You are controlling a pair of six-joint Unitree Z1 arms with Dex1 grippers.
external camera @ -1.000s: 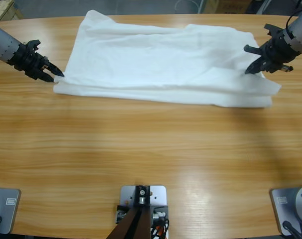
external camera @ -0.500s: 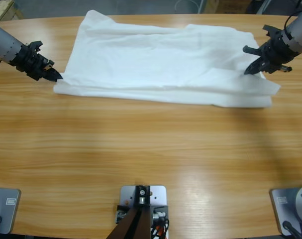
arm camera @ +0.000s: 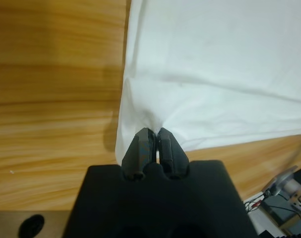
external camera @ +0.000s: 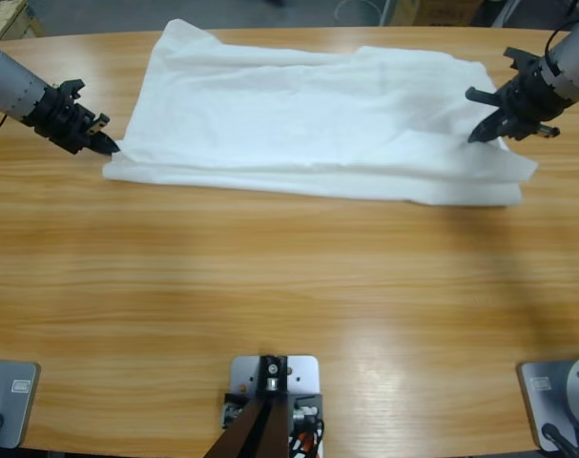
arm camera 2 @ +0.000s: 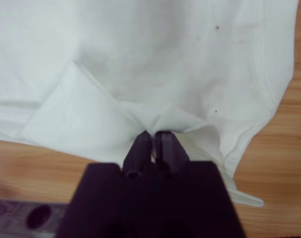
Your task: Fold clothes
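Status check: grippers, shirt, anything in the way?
Left gripper and right gripper shut on shirt edges. Shirt flat on table. Nothing in the way.

bare table [external camera: 289, 286] in front of t-shirt [external camera: 308, 114], arms at both ends

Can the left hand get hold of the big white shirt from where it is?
Yes, it looks so: the left hand is already pinched shut on the edge of the white cotton T-shirt, with nothing between them.
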